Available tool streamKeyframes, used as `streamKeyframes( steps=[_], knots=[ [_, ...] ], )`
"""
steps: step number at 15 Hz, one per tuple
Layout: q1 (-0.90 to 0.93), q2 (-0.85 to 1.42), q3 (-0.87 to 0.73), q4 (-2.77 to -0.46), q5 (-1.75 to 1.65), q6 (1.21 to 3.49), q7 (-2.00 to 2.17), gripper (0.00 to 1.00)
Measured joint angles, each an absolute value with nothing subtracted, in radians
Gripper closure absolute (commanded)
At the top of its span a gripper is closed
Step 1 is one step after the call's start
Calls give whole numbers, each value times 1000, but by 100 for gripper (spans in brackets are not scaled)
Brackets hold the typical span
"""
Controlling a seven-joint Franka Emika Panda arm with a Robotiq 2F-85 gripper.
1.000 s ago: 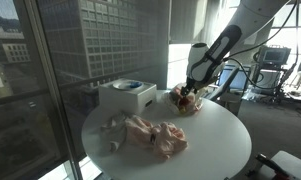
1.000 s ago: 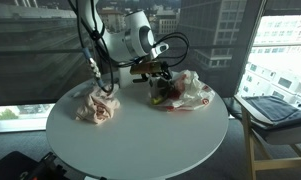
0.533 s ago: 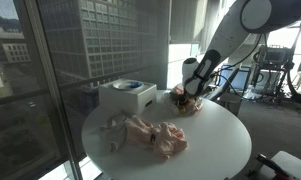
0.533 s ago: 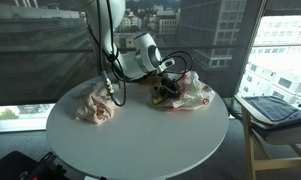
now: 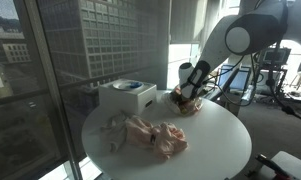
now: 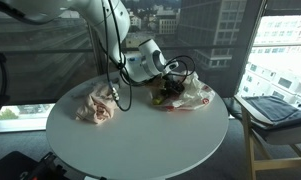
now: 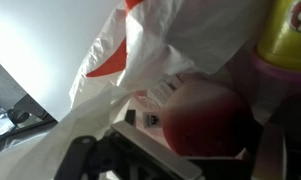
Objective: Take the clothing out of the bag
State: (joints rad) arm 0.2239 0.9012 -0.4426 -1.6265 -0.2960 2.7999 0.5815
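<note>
Your fingers (image 7: 150, 150) are down at the mouth of the white plastic bag (image 6: 193, 93), at the far edge of the round bench (image 6: 140, 138). In the wrist view the bag (image 7: 180, 40) fills the top of the frame. A round red thing (image 7: 205, 110) sits in the middle, right in front of the fingers. I think this is not clothing, but it is too blurry to be sure. A yellow thing (image 7: 290, 35) shows in the upper right corner. The fingers are open, and they hold nothing. Dark parts show along the bottom of the wrist view.

One pile of pink and cream clothing (image 5: 150, 135) lies out on the bench (image 5: 215, 145), at lower center of an exterior view. It is well apart from the bag (image 5: 190, 105). So the job now is to get what is left inside.

Go for the red thing, not the thin white plastic. If you pinch the bag wall too, the whole bag will likely lift with the red thing. Push in a little so you get a good hold, then close. Lift slowly and straight up, and watch the bag. If it rises, stop and try again. Keep away from the yellow thing, and from the white box (image 5: 127, 98) at middle left.
</note>
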Motion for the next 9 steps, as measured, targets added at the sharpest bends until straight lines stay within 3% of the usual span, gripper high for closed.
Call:
streamKeyframes(
  steps=[1,9],
  knots=[
    [224,916,-444,-1609,-283,2800,584,27],
    [225,944,-445,-1572,-251,2803,585,87]
  ],
)
